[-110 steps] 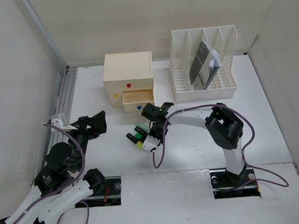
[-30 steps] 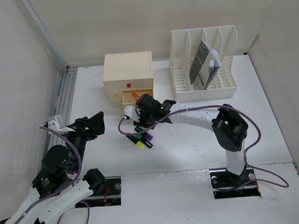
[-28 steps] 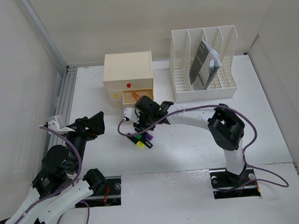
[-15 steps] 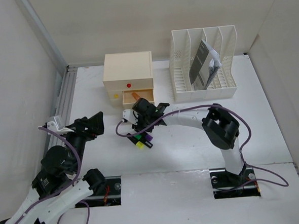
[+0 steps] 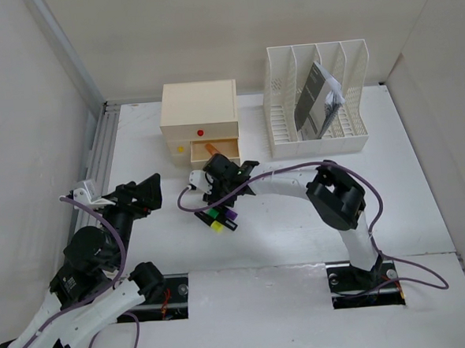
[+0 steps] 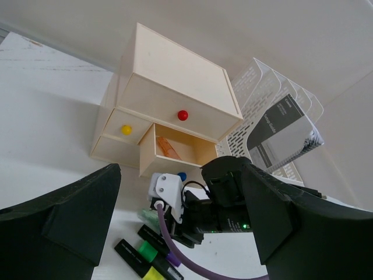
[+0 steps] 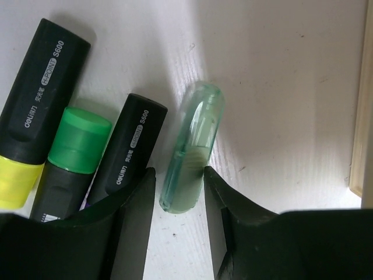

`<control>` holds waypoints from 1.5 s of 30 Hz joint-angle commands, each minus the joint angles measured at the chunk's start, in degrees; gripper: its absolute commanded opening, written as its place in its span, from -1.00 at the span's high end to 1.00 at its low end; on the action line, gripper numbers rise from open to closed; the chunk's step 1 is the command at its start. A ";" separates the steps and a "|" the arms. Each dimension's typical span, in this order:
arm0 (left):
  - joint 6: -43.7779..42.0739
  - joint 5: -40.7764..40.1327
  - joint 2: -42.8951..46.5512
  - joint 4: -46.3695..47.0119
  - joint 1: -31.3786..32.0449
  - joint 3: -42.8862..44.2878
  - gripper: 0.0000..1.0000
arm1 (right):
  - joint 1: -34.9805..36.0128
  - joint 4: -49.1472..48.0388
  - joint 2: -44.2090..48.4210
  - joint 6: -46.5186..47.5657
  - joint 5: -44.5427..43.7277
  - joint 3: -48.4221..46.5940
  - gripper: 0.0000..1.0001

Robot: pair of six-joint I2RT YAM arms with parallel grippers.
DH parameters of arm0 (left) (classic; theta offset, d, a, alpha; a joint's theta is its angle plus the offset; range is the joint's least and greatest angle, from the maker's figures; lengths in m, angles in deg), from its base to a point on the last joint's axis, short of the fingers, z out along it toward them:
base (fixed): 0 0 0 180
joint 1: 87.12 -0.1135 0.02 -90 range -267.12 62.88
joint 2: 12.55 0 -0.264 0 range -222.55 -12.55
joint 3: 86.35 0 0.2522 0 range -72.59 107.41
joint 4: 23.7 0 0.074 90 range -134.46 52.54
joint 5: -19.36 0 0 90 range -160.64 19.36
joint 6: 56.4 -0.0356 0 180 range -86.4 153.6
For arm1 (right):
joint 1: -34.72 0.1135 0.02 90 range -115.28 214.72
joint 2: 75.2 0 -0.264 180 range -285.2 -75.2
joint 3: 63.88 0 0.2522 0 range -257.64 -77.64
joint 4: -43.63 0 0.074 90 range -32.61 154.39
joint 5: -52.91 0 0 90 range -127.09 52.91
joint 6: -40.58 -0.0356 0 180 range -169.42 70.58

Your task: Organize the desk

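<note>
Right tool (image 7: 178,189) straddles green pen (image 7: 194,140)

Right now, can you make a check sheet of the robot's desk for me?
Surface: white desk, no spills seen.
Job's things: markers lie before the box; orange thing in its open drawer.
Clutter: green pen beside the markers.
Grippers: left gripper open, empty; right gripper open, astride the pen.
Cables: purple cables hang in loops.
Surroundings: rack with a booklet; plain walls.
</note>
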 commanded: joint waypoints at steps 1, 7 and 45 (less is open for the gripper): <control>-0.07 0.14 0.55 1.50 0.17 -0.37 -0.64 | 0.39 -1.99 0.02 -0.83 -0.91 -2.25 0.11; -0.07 0.14 0.55 1.50 0.17 -0.37 -0.64 | 0.39 -1.99 -1.21 -0.83 0.66 -2.25 0.11; -0.07 0.14 1.08 2.03 0.17 -0.37 -0.64 | 1.45 4.86 10.82 3.03 2.95 -7.96 0.86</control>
